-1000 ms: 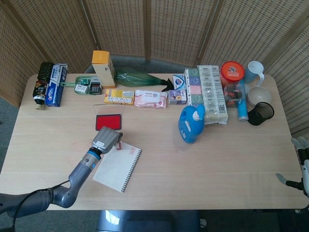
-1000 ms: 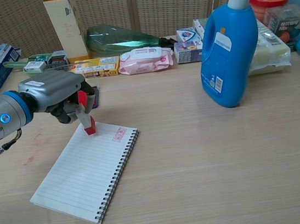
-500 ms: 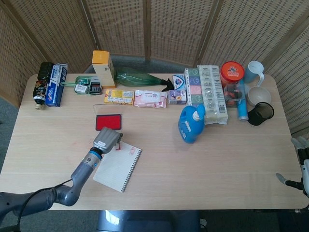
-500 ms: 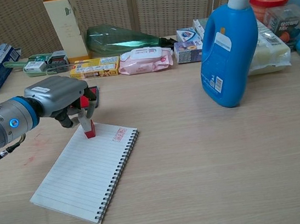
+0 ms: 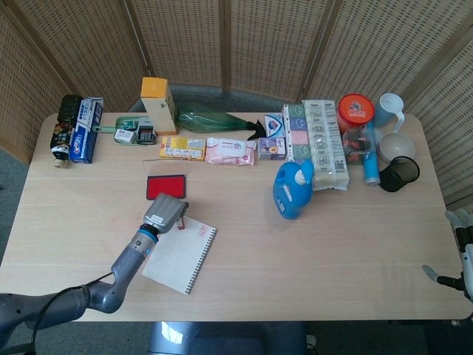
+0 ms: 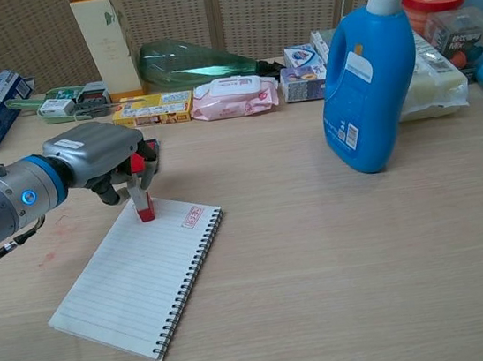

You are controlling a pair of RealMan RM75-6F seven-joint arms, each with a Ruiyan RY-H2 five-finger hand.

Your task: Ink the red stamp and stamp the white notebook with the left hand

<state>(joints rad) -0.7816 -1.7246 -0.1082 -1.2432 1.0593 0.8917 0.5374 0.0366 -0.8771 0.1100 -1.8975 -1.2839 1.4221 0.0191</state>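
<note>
1. On the near-left part of the table [image 6: 398,284], left hand [image 6: 100,154] pinches the red stamp [image 6: 143,202], stamp upright, its base touching the top edge of the white notebook [image 6: 139,283].
2. Red imprint [image 6: 192,216] on the page, just right of the stamp.
3. Red ink pad [image 5: 165,186] just behind the hand, lid open.
4. Right hand [image 5: 460,248] at the far right table edge, fingers apart, holding nothing.
5. Blue detergent bottle [image 6: 365,75] mid-table; boxes, wipes pack [image 6: 232,96] and green bottle [image 6: 195,62] along the back.
</note>
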